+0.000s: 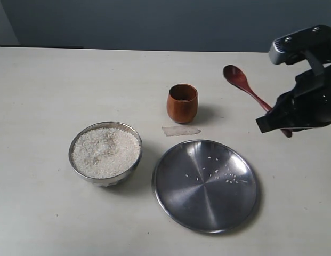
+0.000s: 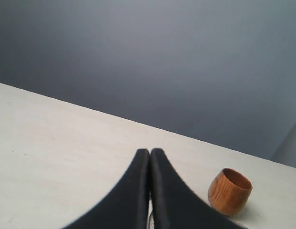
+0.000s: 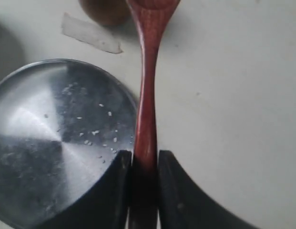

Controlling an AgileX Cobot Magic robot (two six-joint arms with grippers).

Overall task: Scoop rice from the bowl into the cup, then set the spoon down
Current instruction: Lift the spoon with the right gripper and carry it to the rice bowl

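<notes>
The steel bowl [image 1: 101,180] stands front left, heaped with white rice [image 1: 105,152]. The brown wooden cup [image 1: 182,103] [image 2: 229,191] stands upright behind the plate; only its lower part shows in the right wrist view, at the top edge. Right of the cup is the wooden spoon [image 1: 241,81] [image 3: 147,95], scoop toward the back and looking empty. My right gripper [image 1: 274,124] [image 3: 144,160] is shut on its handle. My left gripper [image 2: 149,152] is shut with nothing in it and does not show in the exterior view.
A wide flat steel plate [image 1: 208,208] [image 3: 38,167] lies front right with a few loose grains [image 1: 216,173] on it. A small pale scrap [image 1: 180,130] [image 3: 90,34] lies between cup and plate. The table ends at a dark back wall.
</notes>
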